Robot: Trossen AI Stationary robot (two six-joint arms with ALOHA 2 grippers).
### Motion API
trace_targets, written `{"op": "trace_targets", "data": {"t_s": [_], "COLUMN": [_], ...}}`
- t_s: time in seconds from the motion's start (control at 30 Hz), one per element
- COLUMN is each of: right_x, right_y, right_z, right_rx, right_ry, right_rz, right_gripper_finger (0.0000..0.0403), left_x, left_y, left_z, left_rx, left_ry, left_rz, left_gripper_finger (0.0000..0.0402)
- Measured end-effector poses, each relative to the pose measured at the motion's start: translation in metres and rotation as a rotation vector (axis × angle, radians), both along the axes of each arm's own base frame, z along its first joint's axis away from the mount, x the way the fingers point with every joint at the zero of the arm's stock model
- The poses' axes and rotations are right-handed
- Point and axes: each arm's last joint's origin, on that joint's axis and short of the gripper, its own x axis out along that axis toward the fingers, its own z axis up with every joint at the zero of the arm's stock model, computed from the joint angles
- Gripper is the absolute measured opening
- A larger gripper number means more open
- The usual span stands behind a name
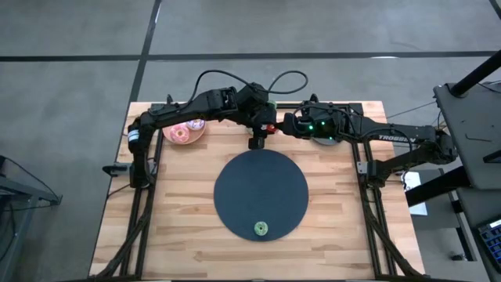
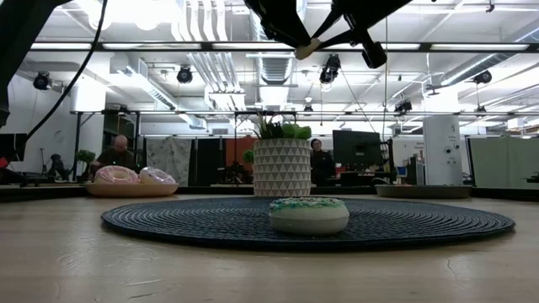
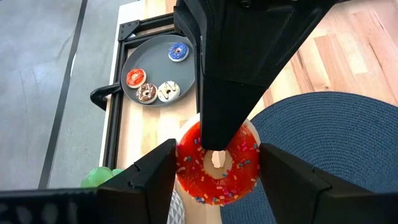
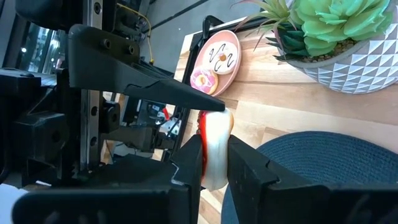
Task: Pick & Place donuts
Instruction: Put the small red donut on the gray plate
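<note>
A red-frosted donut [image 3: 242, 171] with sprinkles hangs high above the table's far middle, between both grippers. My left gripper [image 3: 217, 148] reaches in from the left and is shut on it. My right gripper [image 4: 214, 160] comes in from the right and is shut on it too. In the high view the donut shows only as a red spot [image 1: 271, 128]. A green-frosted donut [image 1: 260, 229] lies flat on the dark round disc [image 1: 261, 184], near the disc's front edge. Two more donuts lie on the pink plate [image 1: 174, 141], and several small ones on the grey plate [image 3: 155, 71]. My left gripper has the red donut across its width, one finger on either side of the outer rim [image 3: 184, 168]. The donut is lifted clear, high above the disc. My right gripper's finger hides its far half. My right gripper pinches the donut through its thickness, one finger on the red frosted face and the other on the cream underside [image 4: 219, 140]. In the left wrist view its finger [image 3: 236, 74] lies over the frosting as far as the hole.
A white patterned pot with a green plant [image 2: 282, 167] stands at the table's far middle, below the arms. The pink plate is at the far left and the grey plate [image 1: 325, 141] at the far right, under my right arm. Bare wood surrounds the disc.
</note>
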Motion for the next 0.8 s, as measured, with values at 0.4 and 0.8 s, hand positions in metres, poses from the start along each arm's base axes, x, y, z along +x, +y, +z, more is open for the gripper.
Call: {"op": "trace_targets", "data": {"t_s": [0.4,0.8], "right_x": [0.0000,0.0000], "right_y": [0.0001,0.0000], "right_z": [0.0000,0.0000], "right_rx": [0.001,0.000], "right_ry": [0.000,0.000], "right_rz": [0.001,-0.001], "right_gripper_finger": [0.0059,0.0059], "left_x": [-0.0006,-0.0036], "left_y": [0.0000,0.0035], "left_z": [-0.0010,-0.0029], "left_rx": [0.002,0.086], "left_ry": [0.013,0.063], "left_rz": [0.002,0.091], "left_gripper_finger": [0.0204,0.0270]}}
